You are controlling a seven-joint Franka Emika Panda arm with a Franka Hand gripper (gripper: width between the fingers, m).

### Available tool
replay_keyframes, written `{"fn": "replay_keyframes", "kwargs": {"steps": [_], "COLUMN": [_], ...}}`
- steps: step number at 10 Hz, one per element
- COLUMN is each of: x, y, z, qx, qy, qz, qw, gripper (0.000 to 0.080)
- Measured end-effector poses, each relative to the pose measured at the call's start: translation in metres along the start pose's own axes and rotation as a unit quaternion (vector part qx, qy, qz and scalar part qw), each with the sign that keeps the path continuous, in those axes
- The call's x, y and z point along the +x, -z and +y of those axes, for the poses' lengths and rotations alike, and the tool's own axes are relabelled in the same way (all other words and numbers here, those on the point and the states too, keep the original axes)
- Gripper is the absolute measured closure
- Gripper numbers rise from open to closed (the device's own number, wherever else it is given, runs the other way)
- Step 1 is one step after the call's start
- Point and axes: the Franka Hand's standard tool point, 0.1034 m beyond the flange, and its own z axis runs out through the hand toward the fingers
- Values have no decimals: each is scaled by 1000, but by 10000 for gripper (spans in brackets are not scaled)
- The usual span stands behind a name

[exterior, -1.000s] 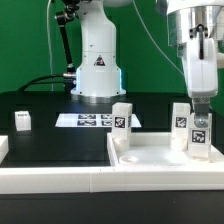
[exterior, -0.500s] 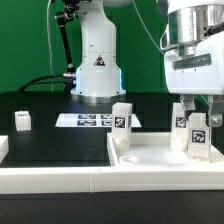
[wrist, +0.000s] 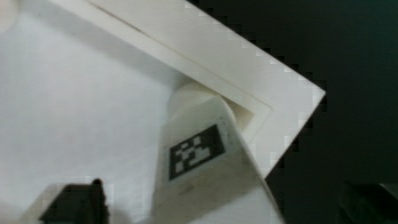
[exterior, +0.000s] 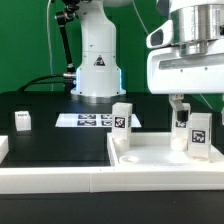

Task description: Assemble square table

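Observation:
The square table's white top (exterior: 150, 158) lies at the exterior view's lower right, rim up. Three tagged white legs stand upright on it: one (exterior: 122, 120) at its far left corner and two (exterior: 181, 124) (exterior: 199, 136) near its right side. A loose leg (exterior: 22, 120) lies on the black table at the exterior view's left. My gripper (exterior: 197, 103) hangs open just above the right-hand legs and holds nothing. In the wrist view a tagged leg (wrist: 205, 150) stands in a corner of the top (wrist: 89, 90), below my gripper (wrist: 228, 205), with both dark fingers (wrist: 71, 202) apart from it.
The marker board (exterior: 88, 120) lies flat in front of the robot's base (exterior: 98, 65). A long white rail (exterior: 55, 181) runs along the front edge, and a short white piece (exterior: 3, 148) sits at the exterior view's left edge.
My gripper has stayed above the right-hand leg, with its jaws staying open. The leg stays standing on the top.

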Motion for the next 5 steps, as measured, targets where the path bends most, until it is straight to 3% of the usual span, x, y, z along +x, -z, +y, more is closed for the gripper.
{"fn": "replay_keyframes", "kwargs": {"steps": [5], "x": [0], "y": [0], "z": [1], "qx": [-9], "qy": [150], "qz": [7], "qw": [989], "gripper": [150]}}
